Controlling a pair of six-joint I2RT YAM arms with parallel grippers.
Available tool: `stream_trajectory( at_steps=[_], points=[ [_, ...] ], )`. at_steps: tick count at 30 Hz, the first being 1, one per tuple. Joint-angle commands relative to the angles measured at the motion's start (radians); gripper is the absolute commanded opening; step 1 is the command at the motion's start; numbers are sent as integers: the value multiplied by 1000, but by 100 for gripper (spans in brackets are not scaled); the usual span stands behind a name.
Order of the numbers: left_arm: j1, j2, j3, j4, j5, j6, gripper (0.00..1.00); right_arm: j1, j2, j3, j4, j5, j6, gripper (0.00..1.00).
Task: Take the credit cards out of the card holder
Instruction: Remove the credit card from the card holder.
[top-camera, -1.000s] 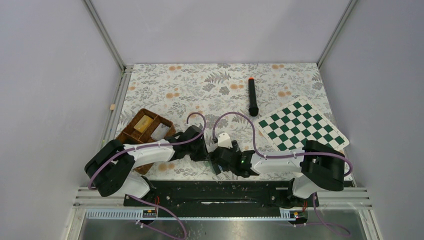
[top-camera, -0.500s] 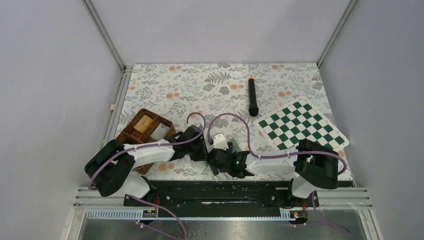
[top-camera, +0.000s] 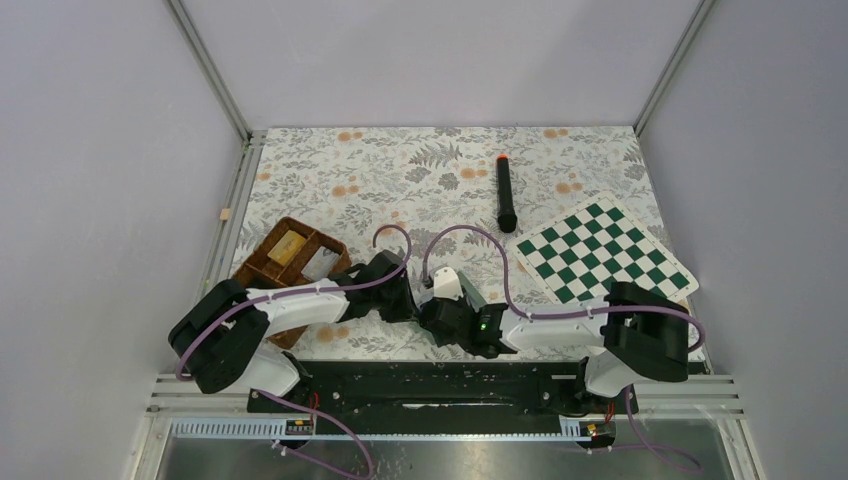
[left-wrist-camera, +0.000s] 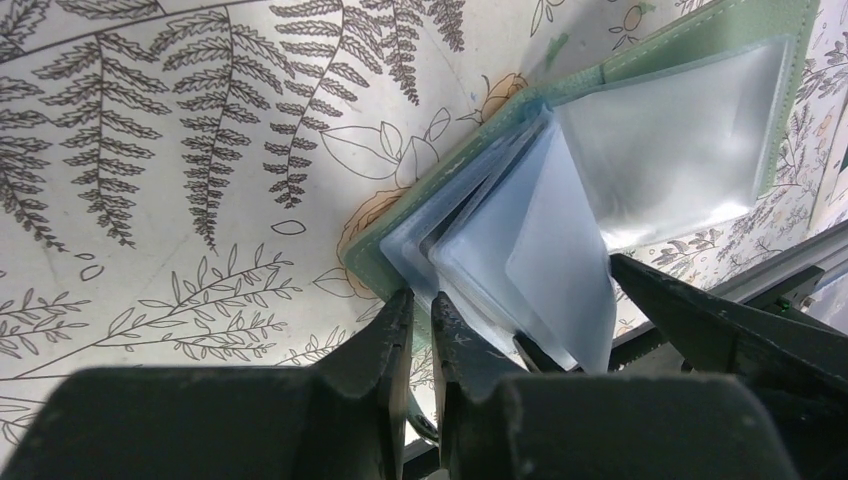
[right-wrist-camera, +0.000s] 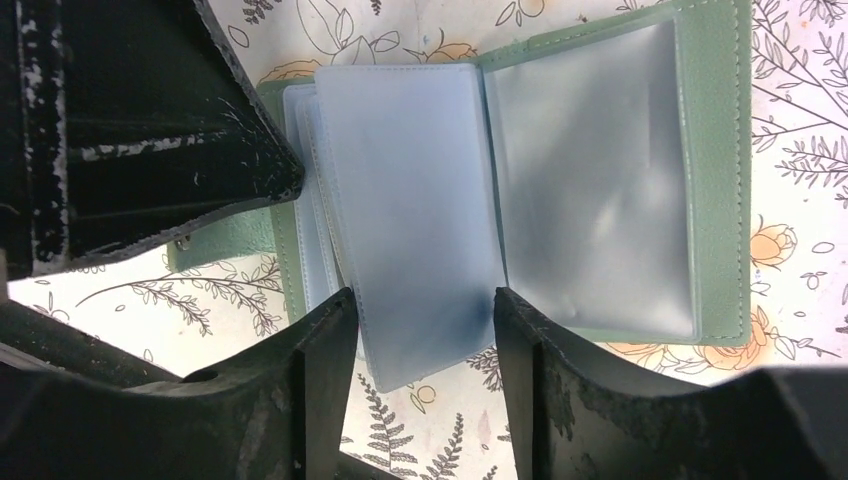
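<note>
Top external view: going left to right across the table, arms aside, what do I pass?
small tan block by the left rail → brown wicker tray → black stick with an orange tip → green-and-white chessboard

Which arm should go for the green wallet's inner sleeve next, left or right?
Likely right: the right gripper sits open astride a pale blue sleeve of the card holder; the left gripper is pinching its edge.
</note>
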Motion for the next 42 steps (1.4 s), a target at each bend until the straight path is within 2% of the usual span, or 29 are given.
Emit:
stream_trajectory(
  at_steps=[1,12,19,25,30,38,42],
  points=[
    [7,-31,-15,-38,-38,3,13,7,-56,-24,-9,54,19,57],
    [7,-64,-9,-54,-43,5,14,-4,-125,-82,61,24,47,52],
    [7,-79,-2,-52,-33,11,14,-53,-164,-131,104,-27,89,38],
    [5,-107,-5,-11,25,37,14,-116,-260,-224,215,-128,151,37],
    [2,-147,-4,10,35,37,14,-145,-310,-259,219,-114,170,39],
    [-16,-77,65,0,43,57,15,-195,-318,-316,297,-186,232,27],
    [-25,-82,66,0,29,52,15,-217,-345,-349,354,-271,305,24]
  ],
)
